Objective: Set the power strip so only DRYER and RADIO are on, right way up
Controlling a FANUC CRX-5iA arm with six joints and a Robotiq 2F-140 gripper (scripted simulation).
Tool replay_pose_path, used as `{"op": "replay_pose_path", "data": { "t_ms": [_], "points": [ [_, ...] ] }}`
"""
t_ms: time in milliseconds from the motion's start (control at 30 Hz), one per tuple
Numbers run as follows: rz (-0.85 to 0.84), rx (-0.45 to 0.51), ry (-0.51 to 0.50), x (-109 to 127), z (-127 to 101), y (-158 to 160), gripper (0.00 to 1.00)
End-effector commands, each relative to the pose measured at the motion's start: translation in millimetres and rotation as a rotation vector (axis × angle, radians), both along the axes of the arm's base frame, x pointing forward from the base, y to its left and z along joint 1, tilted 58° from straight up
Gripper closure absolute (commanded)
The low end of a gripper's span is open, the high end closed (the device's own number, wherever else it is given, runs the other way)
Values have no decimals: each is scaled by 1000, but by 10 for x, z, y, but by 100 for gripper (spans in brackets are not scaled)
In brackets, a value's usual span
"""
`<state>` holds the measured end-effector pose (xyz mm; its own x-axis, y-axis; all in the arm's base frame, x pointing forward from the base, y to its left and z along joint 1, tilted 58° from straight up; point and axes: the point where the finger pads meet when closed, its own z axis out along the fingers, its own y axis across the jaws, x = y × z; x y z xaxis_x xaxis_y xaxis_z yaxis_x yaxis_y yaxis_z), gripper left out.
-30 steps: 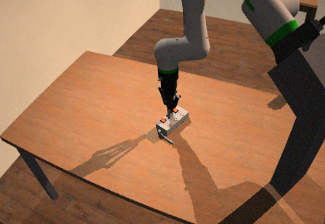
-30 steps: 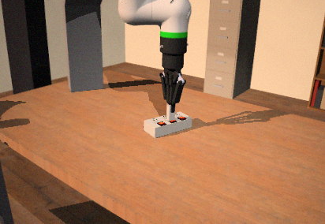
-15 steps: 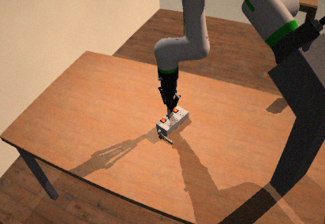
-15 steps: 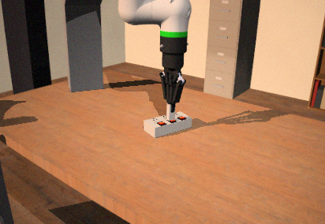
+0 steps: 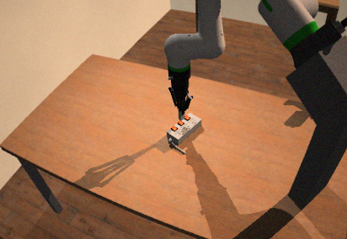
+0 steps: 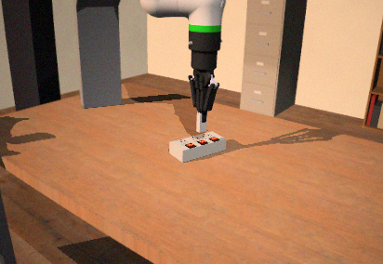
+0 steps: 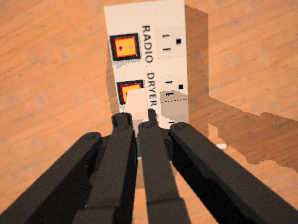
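A white power strip (image 5: pixel 184 128) lies flat on the wooden table, right way up, also in the exterior view (image 6: pixel 197 147). Its three rocker switches glow orange-red (image 6: pixel 202 141). In the wrist view the RADIO switch (image 7: pixel 124 47) and the DRYER switch (image 7: pixel 128 88) both show lit; the third switch is hidden under my fingers. My gripper (image 5: pixel 182 114) is shut and empty, pointing straight down, with its pale fingertips (image 7: pixel 137 103) at the DRYER switch; it also shows in the exterior view (image 6: pixel 201 125).
A short cable stub (image 5: pixel 177 147) sticks out of the strip's near end. A grey filing cabinet (image 6: pixel 270 52) stands behind the table on the right, and a dark pillar (image 6: pixel 99 41) behind on the left.
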<state>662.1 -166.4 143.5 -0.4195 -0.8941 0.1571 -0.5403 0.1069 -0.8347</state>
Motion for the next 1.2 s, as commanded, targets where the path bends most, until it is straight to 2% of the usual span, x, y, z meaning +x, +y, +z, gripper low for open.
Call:
{"op": "replay_pose_path", "data": {
  "t_ms": [0, 733, 933, 1167],
  "points": [
    [-1, 0, 1, -30, 24, 19, 100],
    [-1, 0, 1, -36, 34, 31, 100],
    [0, 0, -1, 129, 156, 444, 100],
    [-1, 0, 1, 134, 157, 477, 100]
  ]
}}
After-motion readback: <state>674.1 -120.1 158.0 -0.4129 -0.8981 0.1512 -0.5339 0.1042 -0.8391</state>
